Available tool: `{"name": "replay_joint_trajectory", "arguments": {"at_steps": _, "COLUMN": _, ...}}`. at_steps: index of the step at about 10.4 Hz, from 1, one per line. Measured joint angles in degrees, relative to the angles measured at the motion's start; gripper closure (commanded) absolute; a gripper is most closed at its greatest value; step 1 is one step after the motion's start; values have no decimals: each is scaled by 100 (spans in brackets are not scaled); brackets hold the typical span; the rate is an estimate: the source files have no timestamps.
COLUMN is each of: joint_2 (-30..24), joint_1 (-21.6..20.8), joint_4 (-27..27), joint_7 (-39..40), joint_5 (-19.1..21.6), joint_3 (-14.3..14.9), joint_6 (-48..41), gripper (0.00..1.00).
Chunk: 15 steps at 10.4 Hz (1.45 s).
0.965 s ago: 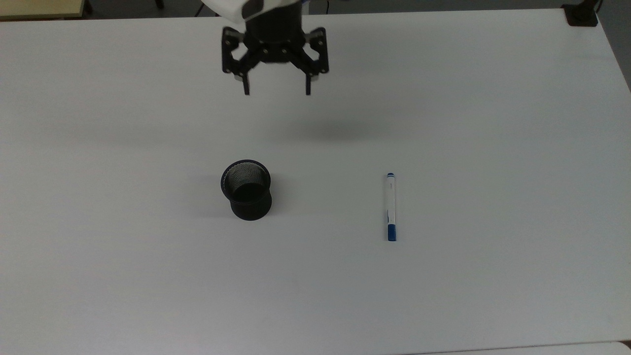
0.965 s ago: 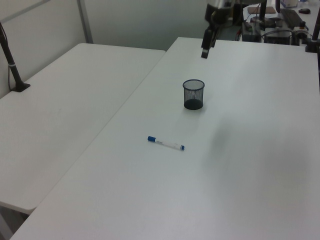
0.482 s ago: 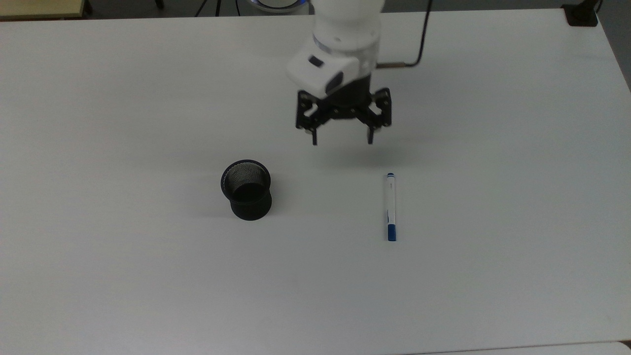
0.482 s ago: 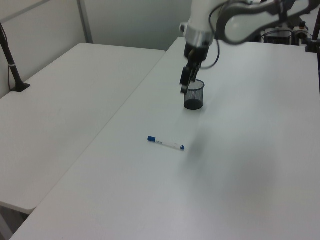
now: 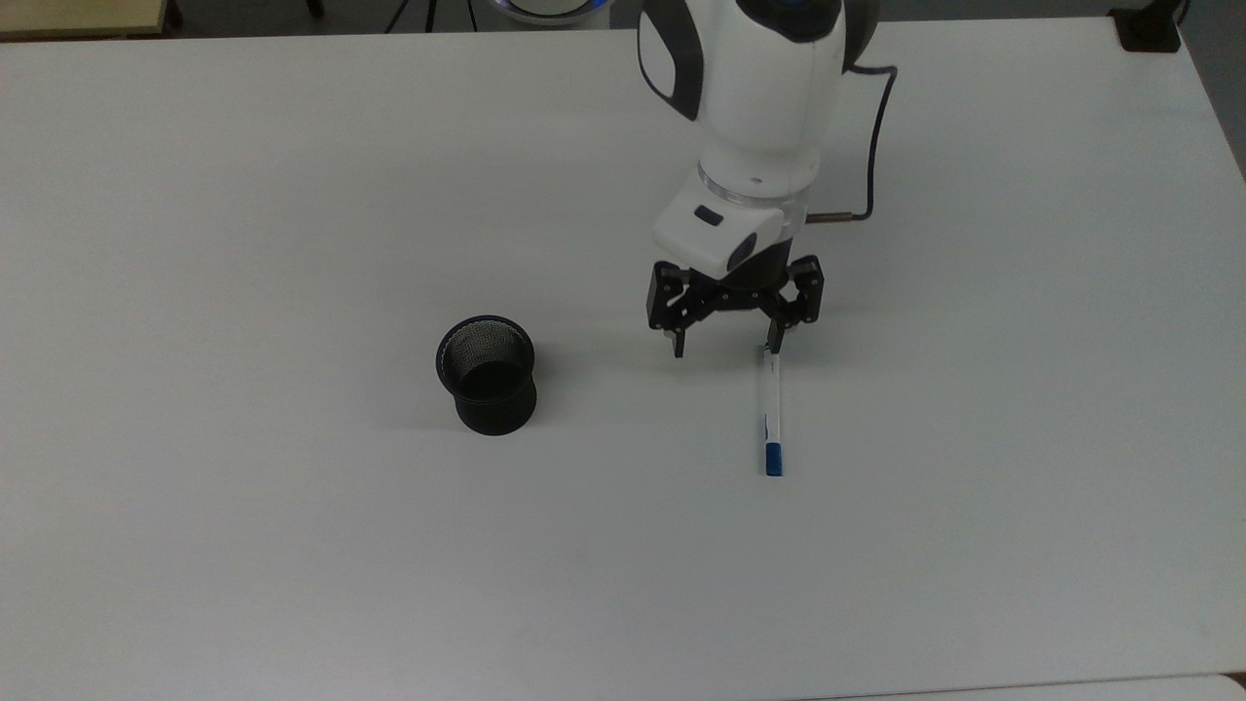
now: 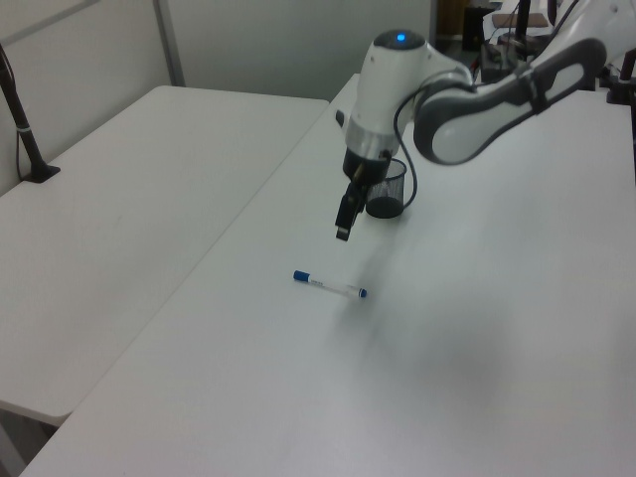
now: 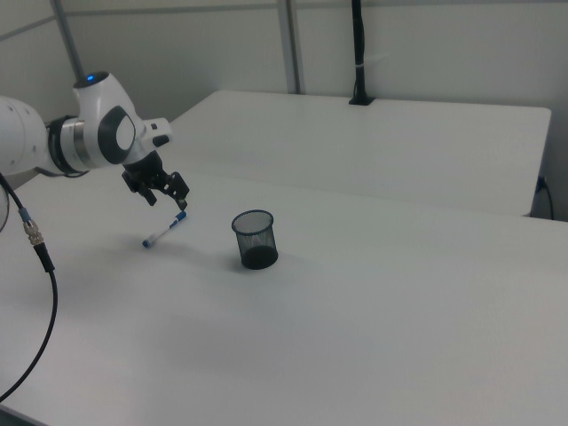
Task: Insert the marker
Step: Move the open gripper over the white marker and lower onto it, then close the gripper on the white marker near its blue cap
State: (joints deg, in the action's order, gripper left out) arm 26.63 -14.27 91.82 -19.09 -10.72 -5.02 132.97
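Note:
The marker [image 5: 772,409] lies flat on the white table [image 5: 292,545], its blue cap toward the top view's bottom and its small blue tip under my fingertip. It also shows as the marker [image 6: 330,285] and the marker [image 7: 164,230]. My gripper [image 5: 726,348] hangs open just above the table, and in the top view its right fingertip overlaps the marker's far end. Nothing is between the fingers. The black mesh cup [image 5: 487,375] stands upright to the top view's left of the gripper. In the left view the gripper [image 6: 343,229] hangs in front of the cup [image 6: 393,191].
A second white table [image 6: 109,229] adjoins on the left view's left, with a black clamp post [image 6: 20,119] on it. A cable [image 5: 871,146] runs from the wrist. Wide bare tabletop surrounds the cup [image 7: 255,239] and the gripper [image 7: 167,202].
The arm has swept from the table's far edge toward the marker and come lower. Its fingers stayed open. Marker and cup have not moved.

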Motion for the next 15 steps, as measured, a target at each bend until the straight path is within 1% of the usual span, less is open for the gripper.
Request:
{"name": "replay_joint_trajectory", "arguments": {"at_steps": 2, "joint_2": 339, "joint_1": -75, "joint_4": -43, "joint_7": -448, "joint_5": -411, "joint_3": 1, "joint_6": 534, "gripper": 14}}
{"name": "replay_joint_trajectory", "arguments": {"at_steps": 4, "joint_2": 732, "joint_1": -202, "joint_4": -319, "joint_7": -1153, "joint_5": -845, "joint_3": 3, "joint_6": 703, "gripper": 19}}
{"name": "replay_joint_trajectory", "arguments": {"at_steps": 6, "joint_2": 1008, "joint_1": -286, "joint_4": -563, "joint_7": -1543, "joint_5": -1103, "joint_3": 5, "joint_6": 719, "gripper": 37}}
{"name": "replay_joint_trajectory", "arguments": {"at_steps": 9, "joint_2": 1335, "joint_1": -334, "joint_4": -793, "joint_7": -1789, "joint_5": -1381, "joint_3": 9, "joint_6": 989, "gripper": 68}}
{"name": "replay_joint_trajectory", "arguments": {"at_steps": 10, "joint_2": 1393, "joint_1": -334, "joint_4": -830, "joint_7": -1827, "joint_5": -1461, "joint_3": 12, "joint_6": 1014, "gripper": 73}}
{"name": "replay_joint_trajectory", "arguments": {"at_steps": 12, "joint_2": 1441, "joint_1": -334, "joint_4": -867, "joint_7": -1832, "joint_5": -1537, "joint_3": 15, "joint_6": 1015, "gripper": 74}}
{"name": "replay_joint_trajectory", "arguments": {"at_steps": 13, "joint_2": 1444, "joint_1": -334, "joint_4": -867, "joint_7": -1834, "joint_5": -1600, "joint_3": 19, "joint_6": 1015, "gripper": 80}}
{"name": "replay_joint_trajectory", "arguments": {"at_steps": 15, "joint_2": 1453, "joint_1": -334, "joint_4": -868, "joint_7": -1836, "joint_5": -1726, "joint_3": 24, "joint_6": 1015, "gripper": 80}}
